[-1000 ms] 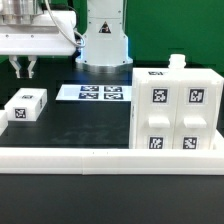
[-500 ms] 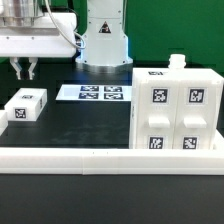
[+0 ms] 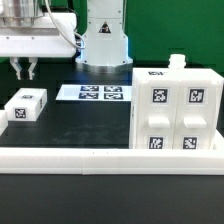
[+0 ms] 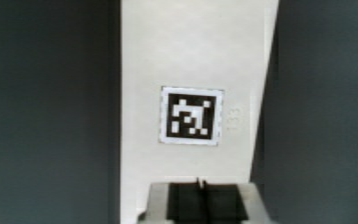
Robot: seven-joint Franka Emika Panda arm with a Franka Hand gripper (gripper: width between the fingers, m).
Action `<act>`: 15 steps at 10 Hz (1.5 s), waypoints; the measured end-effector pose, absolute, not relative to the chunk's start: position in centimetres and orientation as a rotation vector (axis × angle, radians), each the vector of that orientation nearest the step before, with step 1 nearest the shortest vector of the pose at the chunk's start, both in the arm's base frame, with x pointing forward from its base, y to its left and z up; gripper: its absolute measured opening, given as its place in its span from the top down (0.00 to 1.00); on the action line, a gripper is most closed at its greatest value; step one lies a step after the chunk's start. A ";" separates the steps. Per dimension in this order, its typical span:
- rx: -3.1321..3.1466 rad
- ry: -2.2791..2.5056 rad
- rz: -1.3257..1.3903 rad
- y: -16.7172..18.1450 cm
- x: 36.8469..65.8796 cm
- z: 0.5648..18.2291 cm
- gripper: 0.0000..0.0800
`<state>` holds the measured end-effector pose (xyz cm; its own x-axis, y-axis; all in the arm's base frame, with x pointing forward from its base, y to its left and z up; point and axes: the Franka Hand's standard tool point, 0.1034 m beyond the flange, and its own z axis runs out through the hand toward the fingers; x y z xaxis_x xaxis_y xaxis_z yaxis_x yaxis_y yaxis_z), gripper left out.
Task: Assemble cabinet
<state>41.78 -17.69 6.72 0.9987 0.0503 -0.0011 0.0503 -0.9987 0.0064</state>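
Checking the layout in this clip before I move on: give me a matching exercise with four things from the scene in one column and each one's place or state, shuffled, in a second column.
Things:
1. cabinet
2. small tagged block
3. marker board
4. gripper

Places or states:
A. lying flat mid-scene, toward the back
B. shut and empty, up in the air at the exterior view's left
C. standing at the exterior view's right
D. set down at the exterior view's left

Pairs: 1-C, 2-D, 3-A, 4-B
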 end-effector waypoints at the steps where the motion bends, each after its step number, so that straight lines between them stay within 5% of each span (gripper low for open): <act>1: 3.134 0.079 -0.002 -17.7 41.8 6.7 1.00; 15: 3.133 0.082 0.000 -17.7 42.0 6.7 1.00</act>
<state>42.03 -17.71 6.71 0.9986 0.0522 -0.0001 0.0522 -0.9986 0.0074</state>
